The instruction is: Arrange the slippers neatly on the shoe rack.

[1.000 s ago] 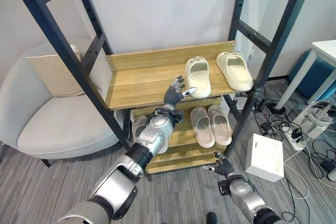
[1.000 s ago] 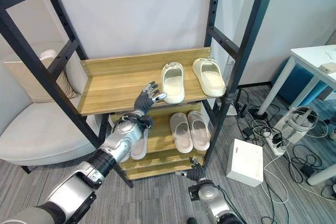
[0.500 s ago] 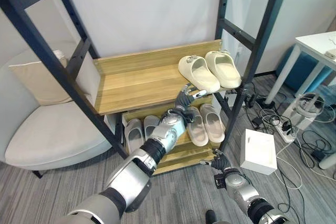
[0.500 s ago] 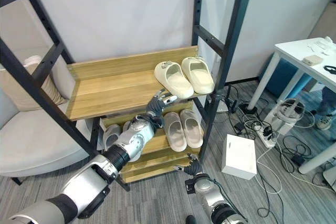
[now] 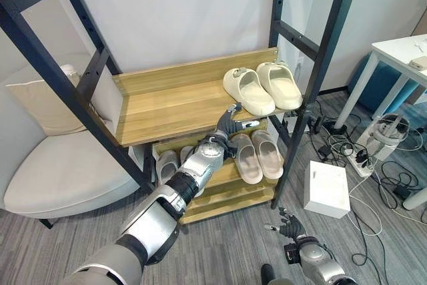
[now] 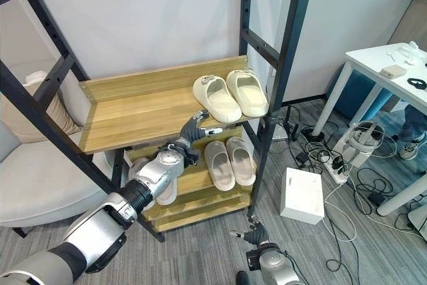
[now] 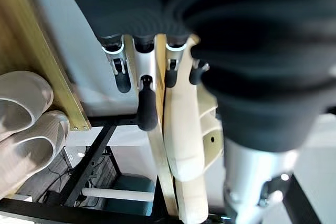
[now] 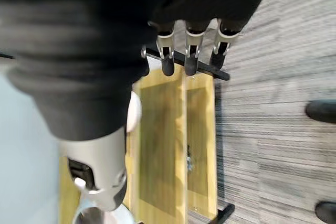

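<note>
Mostly we seem done: just past our left hand (image 5: 230, 123), fingers loosely spread, the cream slippers (image 5: 261, 88) sit paired; our right hand (image 5: 289, 225) hangs relaxed, empty.

A plain white wall (image 5: 187, 11) stands behind, and grey striped carpet (image 5: 227, 245) covers the floor. To the left sits a pale armchair (image 5: 53, 171) with 1 beige cushion (image 5: 37, 98). On the right is a white table (image 5: 393, 55), with a white box (image 5: 327, 188) and tangled cables (image 5: 373, 165) with a power strip on the floor nearby.
</note>
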{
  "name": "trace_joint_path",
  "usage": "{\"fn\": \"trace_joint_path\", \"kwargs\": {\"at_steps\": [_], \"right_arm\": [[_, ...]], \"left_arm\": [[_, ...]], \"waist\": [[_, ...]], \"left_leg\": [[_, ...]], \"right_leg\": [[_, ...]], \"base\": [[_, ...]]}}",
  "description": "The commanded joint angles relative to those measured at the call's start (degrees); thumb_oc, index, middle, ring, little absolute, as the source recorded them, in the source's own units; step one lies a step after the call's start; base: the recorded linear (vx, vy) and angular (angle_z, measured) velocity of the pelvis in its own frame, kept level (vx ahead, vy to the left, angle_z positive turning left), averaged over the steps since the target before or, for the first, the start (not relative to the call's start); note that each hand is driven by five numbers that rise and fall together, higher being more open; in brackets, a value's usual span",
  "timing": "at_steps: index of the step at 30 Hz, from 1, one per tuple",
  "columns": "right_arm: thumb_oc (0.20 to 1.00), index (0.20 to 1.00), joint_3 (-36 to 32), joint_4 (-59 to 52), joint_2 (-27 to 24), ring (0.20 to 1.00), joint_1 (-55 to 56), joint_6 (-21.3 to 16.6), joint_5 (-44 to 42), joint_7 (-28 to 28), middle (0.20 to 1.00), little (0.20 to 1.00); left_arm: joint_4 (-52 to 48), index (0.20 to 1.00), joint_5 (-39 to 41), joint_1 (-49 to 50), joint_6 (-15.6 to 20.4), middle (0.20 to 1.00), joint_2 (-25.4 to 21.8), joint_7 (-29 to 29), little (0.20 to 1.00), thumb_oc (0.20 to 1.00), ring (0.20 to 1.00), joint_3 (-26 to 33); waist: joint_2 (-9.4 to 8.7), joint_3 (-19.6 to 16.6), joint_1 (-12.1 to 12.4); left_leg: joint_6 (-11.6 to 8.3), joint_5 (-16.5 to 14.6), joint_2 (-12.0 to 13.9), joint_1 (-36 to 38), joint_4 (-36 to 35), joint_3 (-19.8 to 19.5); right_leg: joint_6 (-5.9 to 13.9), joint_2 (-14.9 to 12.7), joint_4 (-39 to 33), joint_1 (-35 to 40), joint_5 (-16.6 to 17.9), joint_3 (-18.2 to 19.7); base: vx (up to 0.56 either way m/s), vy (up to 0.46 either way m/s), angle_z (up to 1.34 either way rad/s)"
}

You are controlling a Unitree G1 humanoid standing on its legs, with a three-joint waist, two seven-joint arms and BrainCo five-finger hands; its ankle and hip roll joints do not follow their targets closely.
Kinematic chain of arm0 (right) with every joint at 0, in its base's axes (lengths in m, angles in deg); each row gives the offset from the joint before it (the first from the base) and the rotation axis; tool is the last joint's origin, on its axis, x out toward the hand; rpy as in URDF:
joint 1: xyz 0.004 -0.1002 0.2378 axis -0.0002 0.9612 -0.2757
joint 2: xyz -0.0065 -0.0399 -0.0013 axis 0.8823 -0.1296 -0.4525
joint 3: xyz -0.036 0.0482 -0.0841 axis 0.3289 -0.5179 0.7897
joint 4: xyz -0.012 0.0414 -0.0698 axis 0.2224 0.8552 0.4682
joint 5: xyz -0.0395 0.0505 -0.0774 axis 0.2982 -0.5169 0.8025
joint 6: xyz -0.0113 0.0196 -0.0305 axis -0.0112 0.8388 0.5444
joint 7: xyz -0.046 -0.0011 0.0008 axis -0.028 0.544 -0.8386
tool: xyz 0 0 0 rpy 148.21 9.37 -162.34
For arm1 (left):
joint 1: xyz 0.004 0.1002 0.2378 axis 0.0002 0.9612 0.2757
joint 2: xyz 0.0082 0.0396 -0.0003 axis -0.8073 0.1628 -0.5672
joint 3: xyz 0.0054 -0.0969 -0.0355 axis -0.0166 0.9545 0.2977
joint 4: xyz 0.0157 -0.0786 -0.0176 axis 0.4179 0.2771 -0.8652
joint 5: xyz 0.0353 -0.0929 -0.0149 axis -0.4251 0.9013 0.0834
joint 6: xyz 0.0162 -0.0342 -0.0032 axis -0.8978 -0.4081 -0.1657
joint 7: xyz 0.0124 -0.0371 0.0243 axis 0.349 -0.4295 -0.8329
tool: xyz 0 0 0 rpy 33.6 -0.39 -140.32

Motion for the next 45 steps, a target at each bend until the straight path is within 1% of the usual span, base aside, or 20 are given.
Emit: {"fn": "trace_joint_path", "kwargs": {"at_steps": [1,7,11,15,17,18,19,21,22,25,27,30,34,36,38,39,42,43,44,45], "right_arm": [[1.000,1.000,-3.8,-1.8,1.2,1.000,-1.8,-3.6,1.0,0.2,1.000,1.000],[1.000,1.000,-6.4,-5.5,1.6,1.000,0.1,-3.7,1.0,0.1,1.000,1.000],[1.000,1.000,-7.2,-6.6,1.9,1.000,1.0,-3.2,1.6,0.1,1.000,1.000],[1.000,1.000,-7.2,-6.4,2.2,1.000,1.1,-3.1,1.6,0.3,1.000,1.000],[1.000,1.000,-7.0,-6.2,2.4,1.000,1.0,-3.0,1.8,0.5,1.000,1.000],[1.000,1.000,-6.9,-5.9,2.4,1.000,0.9,-3.0,1.9,0.8,1.000,1.000],[1.000,1.000,-6.5,-5.2,2.4,1.000,1.1,-3.0,2.9,1.7,1.000,1.000],[1.000,1.000,-6.1,-4.6,2.6,1.000,1.3,-3.0,3.5,2.1,1.000,1.000],[1.000,1.000,-5.0,-2.8,3.2,1.000,1.5,-3.3,5.1,3.1,1.000,1.000],[1.000,1.000,-3.9,-1.4,3.7,1.000,0.9,-3.5,6.3,3.9,1.000,1.000],[1.000,1.000,-3.0,-0.2,4.5,1.000,-0.1,-3.7,7.4,4.0,1.000,1.000],[1.000,1.000,-2.4,0.3,4.9,1.000,-0.9,-3.8,7.8,4.1,1.000,1.000],[1.000,1.000,-1.8,-0.2,4.7,1.000,-1.2,-3.6,8.5,4.2,1.000,1.000],[1.000,1.000,-1.9,-1.8,4.0,1.000,-1.2,-3.1,8.4,3.6,1.000,1.000],[1.000,1.000,-1.8,-2.5,3.6,1.000,-1.0,-3.0,8.1,3.5,1.000,1.000],[1.000,1.000,-2.2,-3.9,2.5,1.000,0.1,-3.0,7.1,2.8,1.000,1.000],[1.000,1.000,-2.6,-4.4,2.1,1.000,0.7,-3.3,6.5,2.2,1.000,1.000],[1.000,1.000,-3.2,-4.1,2.1,1.000,0.8,-3.5,5.7,1.7,1.000,1.000],[1.000,1.000,-3.2,-4.1,2.1,1.000,0.8,-3.5,5.7,1.7,1.000,1.000],[1.000,1.000,-3.5,-3.9,2.2,1.000,0.9,-3.6,5.0,1.4,1.000,1.000]], "left_arm": [[-3.2,1.000,-6.8,-11.9,7.3,1.000,-6.6,-3.3,1.000,1.000,1.000,4.4],[-25.4,1.000,-4.5,0.7,9.8,1.000,-14.6,-2.1,1.000,1.000,1.000,9.0],[-35.4,1.000,0.2,8.1,11.0,1.000,-18.5,0.5,1.000,1.000,1.000,11.2],[-38.5,1.000,2.1,10.2,11.6,1.000,-19.4,1.2,1.000,1.000,1.000,11.8],[-44.2,1.000,5.0,11.7,12.4,1.000,-20.9,2.8,1.000,1.000,1.000,12.4],[-48.2,1.000,6.6,11.9,12.6,1.000,-22.1,4.6,1.000,1.000,1.000,11.8],[-56.9,1.000,10.3,12.9,12.6,1.000,-25.2,9.6,1.000,1.000,1.000,10.1],[-60.3,1.000,11.6,13.1,12.3,1.000,-26.0,12.0,1.000,1.000,1.000,9.1],[-66.8,1.000,14.3,13.8,10.9,1.000,-25.7,16.8,1.000,1.000,1.000,5.3],[-68.4,1.000,16.0,13.7,7.5,1.000,-23.4,21.9,1.000,1.000,1.000,-1.7],[-65.1,1.000,12.8,15.9,5.2,1.000,-22.4,24.3,1.000,1.000,1.000,-6.5],[-58.7,1.000,9.1,19.8,3.2,1.000,-20.7,25.8,1.000,1.000,1.000,-9.6],[-46.7,1.000,0.3,26.5,2.2,1.000,-17.7,25.7,1.000,1.000,1.000,-10.2],[-32.5,1.000,-4.7,35.1,1.5,1.000,-13.4,22.5,1.000,1.000,1.000,-7.5],[-28.4,1.000,-6.0,37.2,1.5,1.000,-12.0,21.6,1.000,1.000,1.000,-7.1],[-16.1,1.000,-9.7,41.4,2.3,1.000,-8.7,17.2,1.000,1.000,1.000,-2.9],[-8.9,1.000,-11.2,42.8,2.9,1.000,-6.8,14.3,1.000,1.000,1.000,0.1],[-1.1,1.000,-11.8,43.8,3.1,1.000,-4.9,11.7,1.000,1.000,1.000,4.2],[-1.0,1.000,-11.8,43.7,3.1,1.000,-4.8,11.7,1.000,1.000,1.000,4.2],[3.0,1.000,-11.3,44.3,3.3,1.000,-4.0,10.2,1.000,1.000,1.000,7.3]], "waist": [[-1.49,1.6,2.7],[-1.97,2.4,5.0],[-2.21,2.5,6.1],[-2.32,2.6,6.5],[-2.55,2.7,7.0],[-2.60,2.7,7.2],[-2.71,2.6,7.5],[-2.76,2.5,7.6],[-2.84,2.5,7.9],[-2.77,2.6,7.6],[-2.63,3.0,7.4],[-2.47,3.3,7.2],[-2.48,3.9,6.8],[-2.62,4.6,6.6],[-2.68,4.7,6.6],[-3.10,5.2,6.8],[-3.41,5.3,7.1],[-3.72,5.4,7.5],[-3.70,5.4,7.4],[-3.90,5.3,7.8]], "left_leg": [[2.12,-10.0,-2.3,3.1,0.0,-2.9],[2.30,-9.8,-2.6,2.9,0.0,-4.0],[2.39,-9.8,-2.6,2.9,0.0,-4.3],[2.42,-9.7,-2.7,2.9,0.0,-4.5],[2.36,-9.7,-2.7,2.8,0.0,-4.9],[2.32,-9.6,-2.7,2.8,0.0,-5.1],[2.29,-9.7,-2.7,2.8,0.0,-5.1],[2.29,-9.7,-2.7,2.9,0.0,-5.0],[2.41,-9.9,-2.7,3.0,0.0,-4.9],[2.57,-10.1,-2.7,3.2,0.0,-5.0],[2.70,-10.2,-2.7,3.3,0.0,-5.1],[2.81,-10.1,-2.6,3.3,0.0,-5.1],[2.87,-10.1,-2.5,3.3,0.0,-5.2],[2.86,-10.0,-2.4,3.4,0.0,-5.1],[2.79,-10.1,-2.3,3.4,0.0,-5.2],[2.77,-10.1,-2.3,3.2,0.0,-5.5],[2.78,-10.0,-2.4,3.0,0.0,-6.0],[2.72,-9.9,-2.4,2.9,0.0,-6.3],[2.72,-9.9,-2.4,2.9,0.0,-6.3],[2.67,-9.9,-2.5,2.9,0.0,-6.5]], "right_leg": [[1.03,1.1,0.1,5.2,-11.3,-3.2],[0.88,0.9,0.1,5.6,-11.5,-4.2],[0.81,0.8,0.1,5.8,-11.5,-4.6],[0.77,0.8,0.1,5.9,-11.5,-4.8],[0.72,0.8,0.1,6.0,-11.5,-5.1],[0.72,0.8,0.1,6.1,-11.5,-5.2],[0.80,0.8,0.1,6.1,-11.5,-5.3],[0.84,0.8,0.1,6.1,-11.6,-5.2],[0.87,0.8,0.1,6.3,-11.6,-5.2],[0.90,0.9,0.1,6.5,-11.8,-5.3],[0.83,0.9,0.1,6.5,-11.9,-5.2],[0.68,1.0,0.1,6.6,-12.0,-5.1],[0.44,1.1,0.1,6.7,-12.1,-4.9],[0.11,1.2,0.1,6.8,-12.2,-4.9],[0.00,1.3,0.1,6.8,-12.3,-4.9],[-0.38,1.3,0.1,6.9,-12.0,-5.2],[-0.58,1.3,0.1,7.1,-11.8,-5.7],[-0.77,1.3,0.1,7.2,-11.8,-6.0],[-0.77,1.3,0.1,7.2,-11.8,-6.0],[-0.88,1.3,0.1,7.3,-11.9,-6.3]], "base": [[-0.01,-0.005,0.04],[-0.02,0.003,0.14],[-0.01,0.008,0.10],[-0.01,0.009,0.14],[-0.01,0.015,0.05],[0.00,0.031,-0.01],[0.00,0.000,0.00],[0.00,0.012,-0.03],[0.00,0.000,0.00],[0.00,0.000,0.00],[-0.01,0.004,-0.02],[0.00,0.003,-0.01],[-0.01,-0.001,0.00],[-0.04,-0.007,0.01],[-0.03,-0.012,-0.02],[-0.04,-0.010,0.06],[-0.03,-0.015,0.05],[-0.02,-0.019,0.11],[-0.02,-0.022,0.15],[0.00,-0.010,0.13]]}}
